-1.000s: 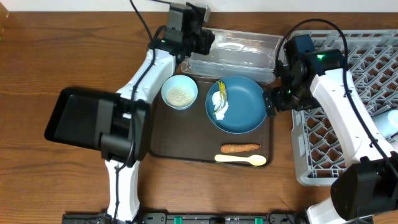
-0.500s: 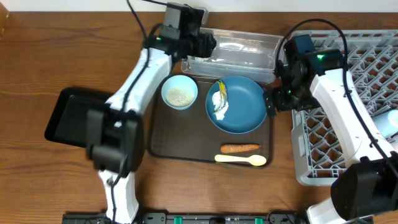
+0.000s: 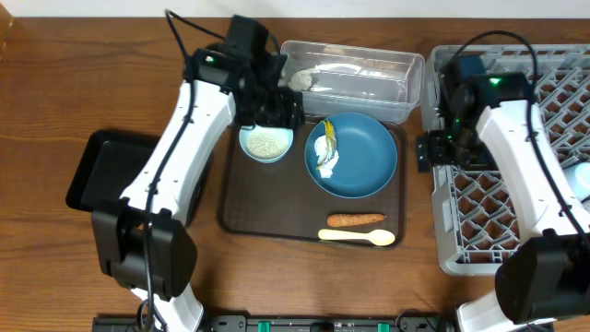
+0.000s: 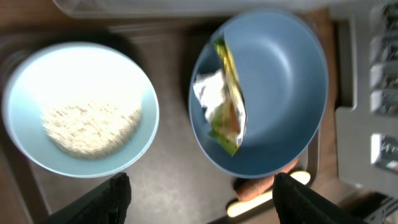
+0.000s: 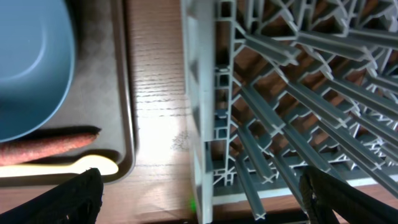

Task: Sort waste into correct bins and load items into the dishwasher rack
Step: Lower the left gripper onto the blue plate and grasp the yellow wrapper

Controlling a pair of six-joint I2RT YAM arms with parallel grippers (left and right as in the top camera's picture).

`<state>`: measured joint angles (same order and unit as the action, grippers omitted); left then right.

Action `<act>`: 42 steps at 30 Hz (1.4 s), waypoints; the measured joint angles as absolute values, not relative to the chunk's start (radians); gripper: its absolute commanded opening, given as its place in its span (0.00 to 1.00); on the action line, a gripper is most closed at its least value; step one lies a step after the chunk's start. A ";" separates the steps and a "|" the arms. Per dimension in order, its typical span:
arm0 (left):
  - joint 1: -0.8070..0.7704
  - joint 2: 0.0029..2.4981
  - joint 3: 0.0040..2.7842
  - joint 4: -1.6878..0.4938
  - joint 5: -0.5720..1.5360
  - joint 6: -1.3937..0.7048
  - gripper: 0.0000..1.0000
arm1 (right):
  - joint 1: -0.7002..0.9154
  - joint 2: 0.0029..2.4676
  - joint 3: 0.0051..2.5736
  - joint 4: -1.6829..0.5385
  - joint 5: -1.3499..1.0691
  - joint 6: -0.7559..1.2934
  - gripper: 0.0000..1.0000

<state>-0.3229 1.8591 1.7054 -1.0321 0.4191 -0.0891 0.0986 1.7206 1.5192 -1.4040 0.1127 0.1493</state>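
My left gripper [image 3: 280,114] [image 4: 202,200] hovers open and empty over the brown tray between the pale blue bowl [image 3: 266,142] [image 4: 81,109] of white rice and the dark blue plate [image 3: 355,157] [image 4: 267,93]. A yellow-green wrapper [image 3: 324,146] [image 4: 225,106] with white paper lies on the plate. A crumpled white paper [image 3: 300,80] lies in the clear tub [image 3: 369,78]. The carrot piece [image 3: 356,219] [image 5: 46,146] and cream spoon [image 3: 357,237] [image 5: 68,167] lie at the tray's front. My right gripper [image 3: 426,150] [image 5: 208,202] stands open over the left wall of the grey rack [image 3: 516,184] [image 5: 205,93].
The brown serving tray [image 3: 267,207] holds the bowl, plate, carrot and spoon. A shallow black tray [image 3: 97,175] lies at the left, partly under my left arm. Bare wood shows between the serving tray and the rack.
My left gripper has opened and drawn back from the clear tub's left end toward the bowl, leaving the crumpled paper in the tub. My right gripper has shifted right, off the plate's edge.
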 measured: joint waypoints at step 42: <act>-0.588 1.860 1.351 -0.537 0.281 -0.085 0.70 | 0.093 1.721 1.519 -1.398 0.079 0.150 0.99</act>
